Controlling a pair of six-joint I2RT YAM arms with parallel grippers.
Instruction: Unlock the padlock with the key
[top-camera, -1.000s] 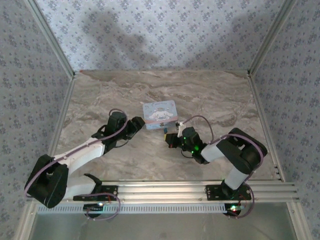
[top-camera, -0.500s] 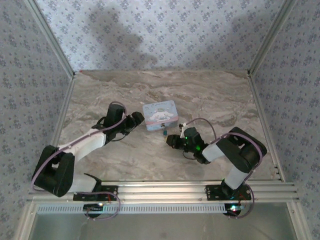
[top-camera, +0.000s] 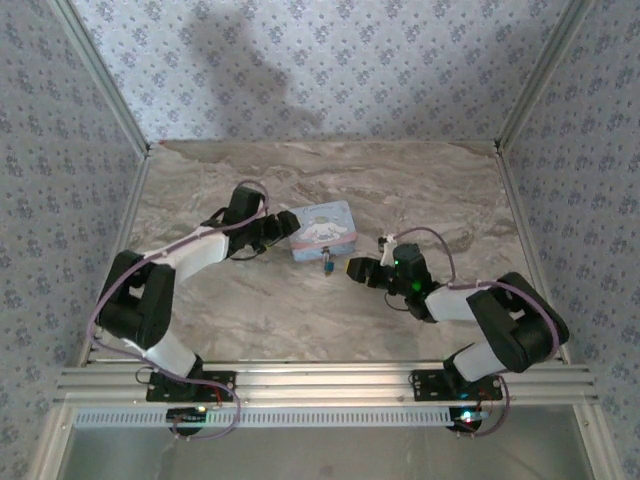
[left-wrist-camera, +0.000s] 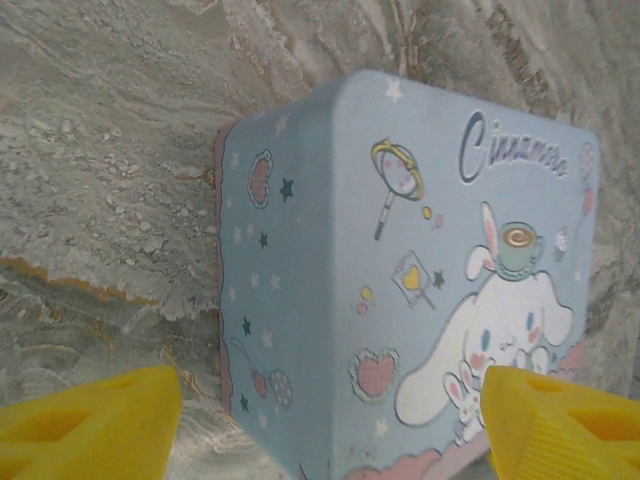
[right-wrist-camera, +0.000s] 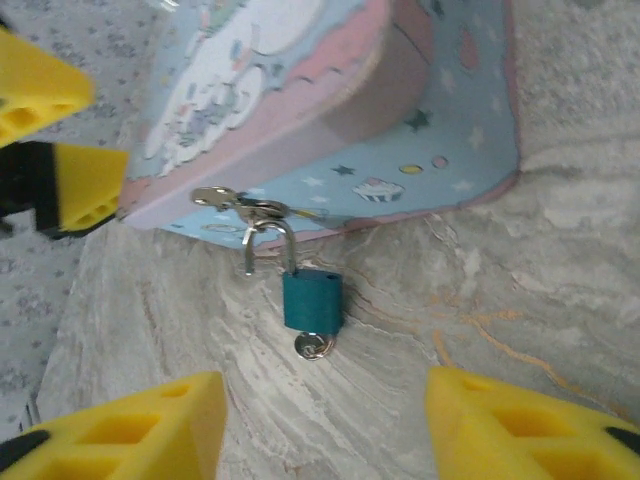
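In the right wrist view the right gripper (right-wrist-camera: 325, 435) is spread wide and holds nothing, its two yellow fingertips (right-wrist-camera: 130, 430) low on either side of a bare patch of the marble table (right-wrist-camera: 520, 300). Straight ahead of the gap, and near, lies the key (right-wrist-camera: 314, 346), a small silvery head at the bottom end of the padlock (right-wrist-camera: 312, 299). It looks seated in the keyway, though the blade is hidden. The padlock hangs from the tin with its long axis running almost directly away from the gripper. Its key end is nearest, and its shackle (right-wrist-camera: 268, 243) is farthest, hooked through the hasp (right-wrist-camera: 224, 198) on the front of the tin (right-wrist-camera: 430, 140). The right arm is clearly the nearer one, and I judge the coming move to be a straight advance to pinch the key head, which sits roughly centred between the fingertips. Beyond, the left gripper (left-wrist-camera: 325, 425) is likewise opened out, its fingers (left-wrist-camera: 90, 420) straddling the tin's left end; whether they touch it I cannot tell.
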